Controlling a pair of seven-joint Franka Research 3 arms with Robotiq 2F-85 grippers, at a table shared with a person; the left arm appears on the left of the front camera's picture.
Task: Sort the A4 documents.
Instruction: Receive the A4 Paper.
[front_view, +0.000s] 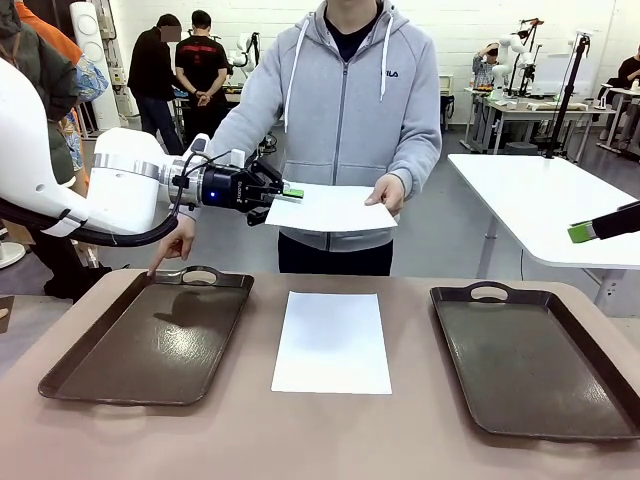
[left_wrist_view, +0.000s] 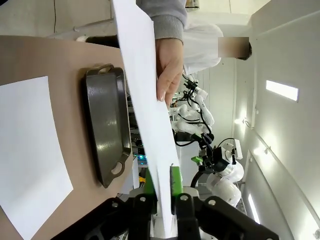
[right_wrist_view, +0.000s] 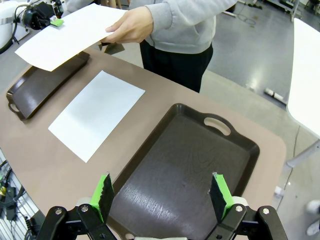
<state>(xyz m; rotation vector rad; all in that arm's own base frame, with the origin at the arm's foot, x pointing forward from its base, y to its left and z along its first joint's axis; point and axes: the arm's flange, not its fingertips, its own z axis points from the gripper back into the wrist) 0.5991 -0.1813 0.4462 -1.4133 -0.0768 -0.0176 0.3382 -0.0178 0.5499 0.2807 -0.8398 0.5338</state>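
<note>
1 thin, blank white sheet (front_view: 335, 211) is pinched by left gripper (front_view: 289, 192); right gripper (right_wrist_view: 162, 192) gapes.

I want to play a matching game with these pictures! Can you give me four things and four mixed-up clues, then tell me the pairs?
Things:
1. raised sheet
2. table sheet
3. left gripper
4. right gripper

Clues:
A. open, facing the right tray
B. flat between the left tray and the right tray
C. shut on paper
D. a gripper on one edge, a person's hand on the other

Pairs: 1-D, 2-B, 3-C, 4-A.
</note>
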